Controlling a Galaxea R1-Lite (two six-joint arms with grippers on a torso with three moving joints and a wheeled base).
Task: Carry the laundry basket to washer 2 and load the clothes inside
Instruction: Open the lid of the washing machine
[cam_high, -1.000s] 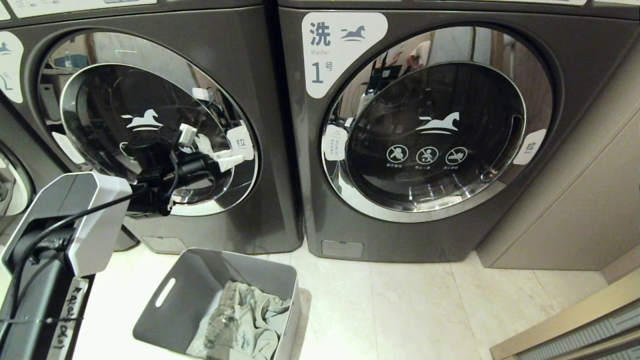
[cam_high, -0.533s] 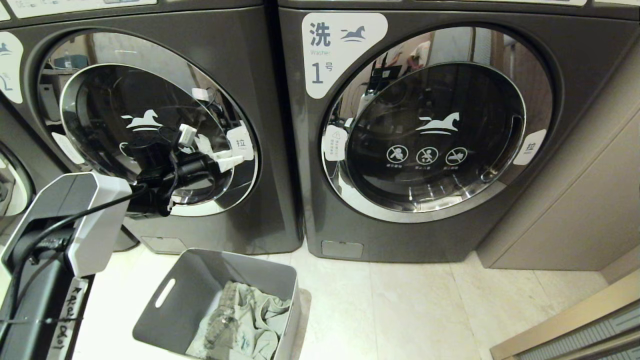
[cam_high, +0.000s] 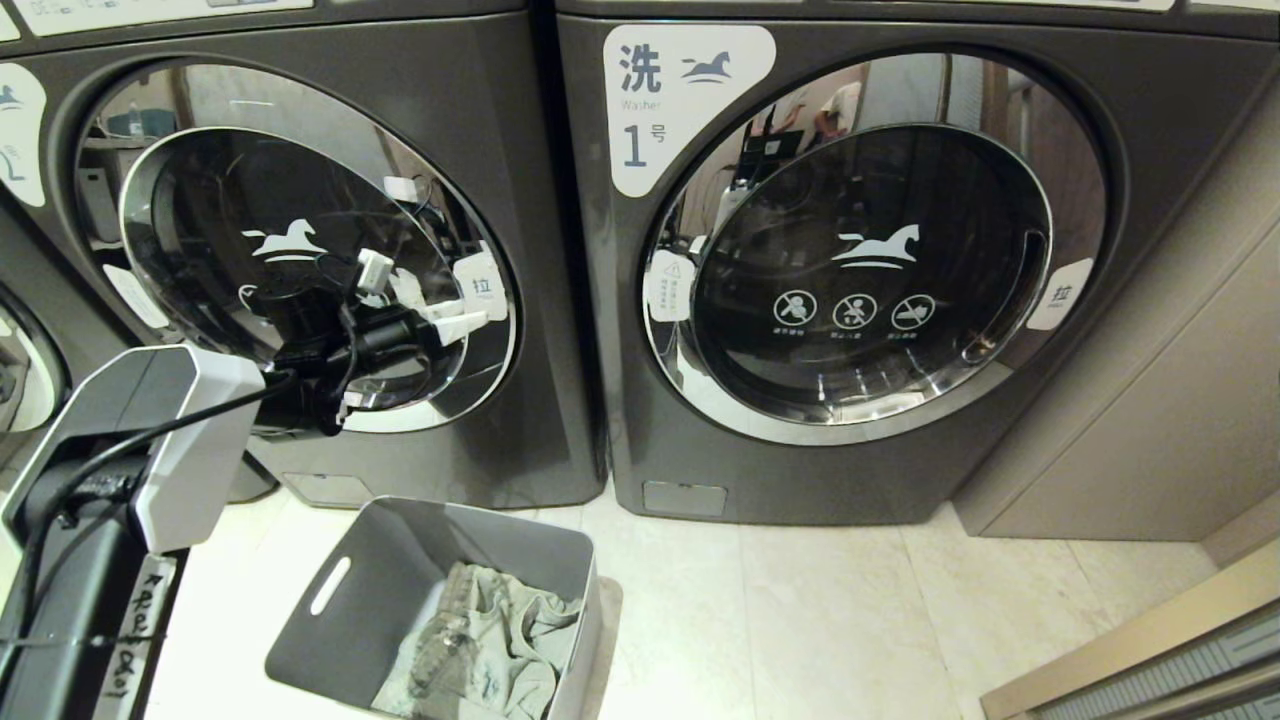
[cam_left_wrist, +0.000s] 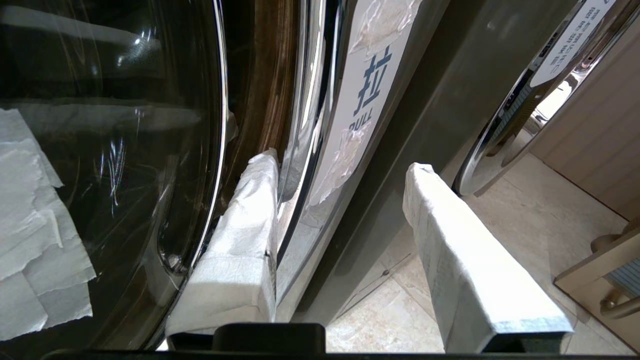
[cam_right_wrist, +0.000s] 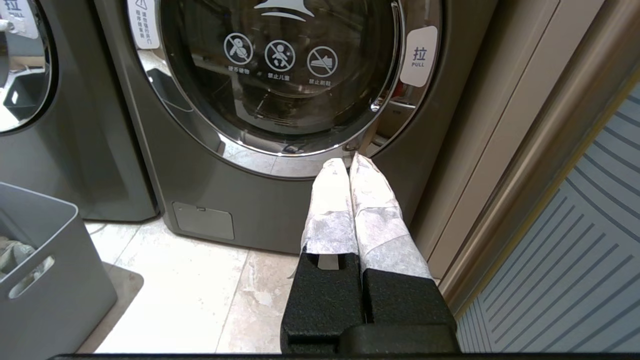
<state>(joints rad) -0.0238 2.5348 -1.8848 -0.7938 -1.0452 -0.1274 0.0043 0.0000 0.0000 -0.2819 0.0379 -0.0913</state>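
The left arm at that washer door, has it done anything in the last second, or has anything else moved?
Nothing has visibly changed. The left gripper still sits open at the door edge of washer 2, one finger tucked behind the chrome rim by the pull label, the door still shut. The laundry basket and the clothes remain on the floor, and the right gripper stays shut and idle.

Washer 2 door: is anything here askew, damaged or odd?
The pull label looks scuffed and torn. Washer 2's door is shut. The left pincer stands open astride its chrome rim beside the pull label. The clothes lie inside the laundry basket.
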